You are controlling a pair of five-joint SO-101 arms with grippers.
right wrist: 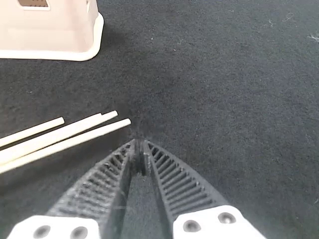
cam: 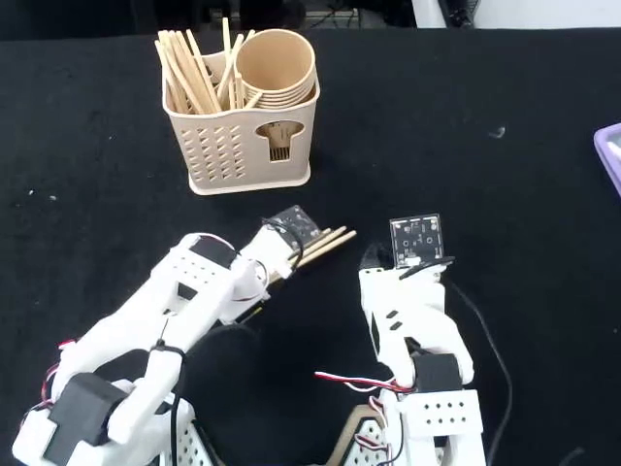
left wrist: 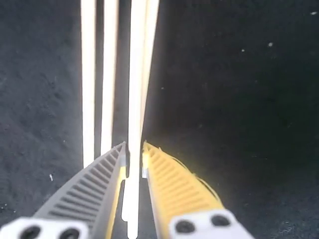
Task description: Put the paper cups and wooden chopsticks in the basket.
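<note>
The beige slotted basket [cam: 240, 146] stands at the back of the table, with stacked paper cups [cam: 277, 66] in one side and several wooden chopsticks [cam: 194, 73] upright in the other. More chopsticks [cam: 328, 242] lie flat on the black cloth in front of it. My left gripper [left wrist: 134, 146] is shut on two of these chopsticks [left wrist: 134, 99], and the others [left wrist: 88, 89] lie beside its fingers. In the high view the left gripper [cam: 289, 254] sits at their near ends. My right gripper [right wrist: 139, 144] is shut on nothing, just off the chopstick tips [right wrist: 107, 122], low over the cloth [cam: 372, 258].
A corner of the basket [right wrist: 55, 45] lies beyond the right gripper. A purple object [cam: 611, 155] pokes in at the table's right edge. Black cloth covers the table; open room lies to the right of the basket.
</note>
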